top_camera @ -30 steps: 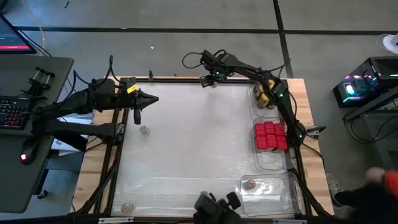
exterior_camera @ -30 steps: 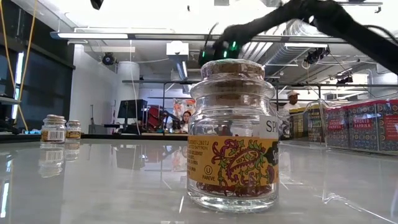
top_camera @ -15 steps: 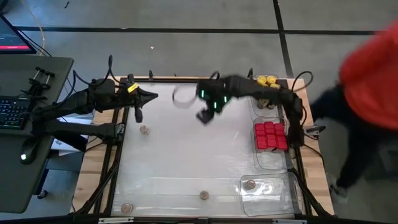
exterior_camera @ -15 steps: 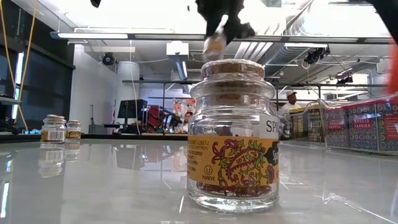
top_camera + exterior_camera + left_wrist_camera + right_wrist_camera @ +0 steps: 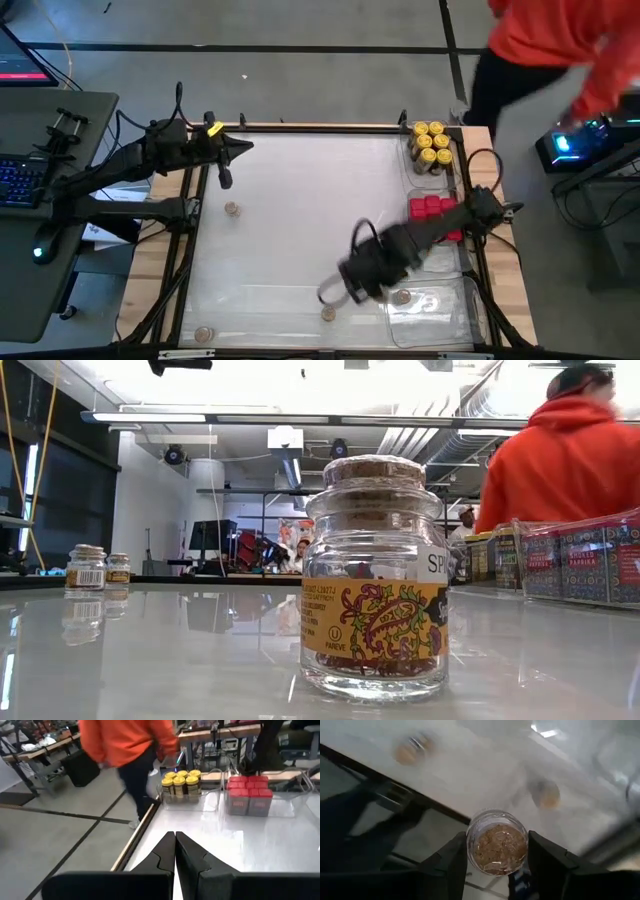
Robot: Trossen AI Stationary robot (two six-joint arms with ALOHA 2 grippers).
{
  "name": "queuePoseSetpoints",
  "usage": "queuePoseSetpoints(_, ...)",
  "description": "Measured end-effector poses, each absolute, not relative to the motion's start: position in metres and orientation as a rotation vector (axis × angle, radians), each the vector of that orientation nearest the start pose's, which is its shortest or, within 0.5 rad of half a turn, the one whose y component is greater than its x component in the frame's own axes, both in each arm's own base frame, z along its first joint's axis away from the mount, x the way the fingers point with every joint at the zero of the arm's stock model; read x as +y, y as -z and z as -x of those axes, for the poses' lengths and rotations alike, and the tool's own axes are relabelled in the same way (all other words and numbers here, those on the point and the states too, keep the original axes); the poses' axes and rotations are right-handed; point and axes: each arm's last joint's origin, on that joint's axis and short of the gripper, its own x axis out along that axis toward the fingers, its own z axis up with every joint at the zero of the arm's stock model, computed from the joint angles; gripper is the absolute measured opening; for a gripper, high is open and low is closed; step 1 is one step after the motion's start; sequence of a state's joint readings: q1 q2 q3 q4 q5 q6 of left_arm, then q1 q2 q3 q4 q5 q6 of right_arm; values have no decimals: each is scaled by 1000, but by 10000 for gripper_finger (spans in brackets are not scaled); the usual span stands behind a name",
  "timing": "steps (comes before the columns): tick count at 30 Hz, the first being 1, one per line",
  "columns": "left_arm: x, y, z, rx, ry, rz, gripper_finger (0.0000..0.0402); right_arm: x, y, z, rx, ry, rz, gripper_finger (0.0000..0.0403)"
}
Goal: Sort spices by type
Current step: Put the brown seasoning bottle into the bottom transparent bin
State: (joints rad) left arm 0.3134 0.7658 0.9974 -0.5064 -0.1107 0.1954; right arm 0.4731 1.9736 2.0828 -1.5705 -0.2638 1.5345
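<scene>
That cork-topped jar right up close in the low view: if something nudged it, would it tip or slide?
The cork-topped jar looks squat with a wide flat base, so it would probably slide on the glossy table rather than tip. Its clear walls look like glass: likely slippery and breakable if dropped.

Robotics lab, seen from my station
I see exposed ceiling ducts (image 5: 455,435), workbenches (image 5: 40,751), a keyboard desk (image 5: 40,170)

Yellow-lidded jars (image 5: 431,141), red tins (image 5: 430,208), cork-topped jar (image 5: 376,580) with an orange paisley label.

overhead looking down, tabletop level, two wrist views
</scene>
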Motion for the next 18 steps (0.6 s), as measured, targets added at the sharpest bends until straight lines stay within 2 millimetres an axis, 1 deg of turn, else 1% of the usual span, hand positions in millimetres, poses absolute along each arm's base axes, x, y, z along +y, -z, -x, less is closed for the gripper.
queuePoseSetpoints(4,49,-377,-140,292,-397,-155,0,205,-322,-302,1634,710,-974,168)
queuePoseSetpoints(6,49,-379,-140,269,-402,-130,0,214,-316,-285,1676,764,-964,168)
queuePoseSetpoints(8,49,-380,-140,240,-401,-87,0,220,-310,-263,1706,838,-959,168)
queuePoseSetpoints(10,48,-382,-141,210,-393,-47,0,219,-311,-237,1686,917,-980,168)
queuePoseSetpoints(11,48,-383,-141,195,-391,-27,0,216,-314,-223,1653,934,-1006,168)
queuePoseSetpoints(13,48,-385,-142,170,-378,16,0,209,-320,-194,1539,985,-1085,168)
queuePoseSetpoints(15,48,-385,-142,159,-371,49,0,205,-317,-167,1389,1031,-1174,168)
queuePoseSetpoints(16,48,-385,-142,158,-372,60,0,204,-312,-160,1372,993,-1182,168)
queuePoseSetpoints(18,47,-385,-142,155,-372,77,0,204,-301,-150,1426,956,-1198,168)
